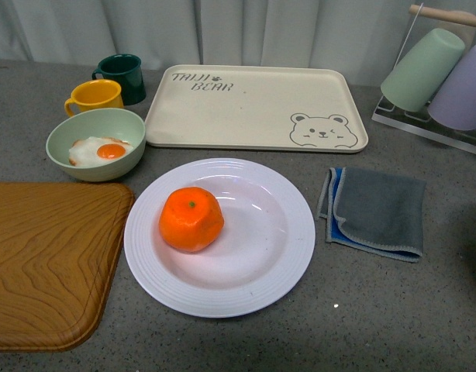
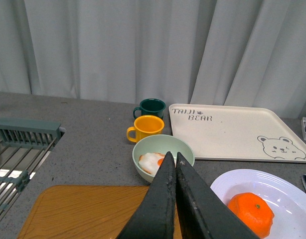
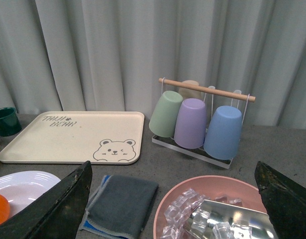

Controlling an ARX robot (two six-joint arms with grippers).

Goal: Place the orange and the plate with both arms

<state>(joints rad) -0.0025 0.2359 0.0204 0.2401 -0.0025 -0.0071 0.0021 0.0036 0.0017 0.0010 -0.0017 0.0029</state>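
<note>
The orange sits left of centre in the white plate. The plate lies near and central on the grey surface, between the wooden tray and the folded grey cloth. The left claw is pinched together and empty. The right claw gapes wide and is also empty. Neither touches the fruit or plate. Placing looks finished, so the next move probably calls only for holding both arms clear.

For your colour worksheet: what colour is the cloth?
The cloth is grey, blue-edged; best in front view.
</note>
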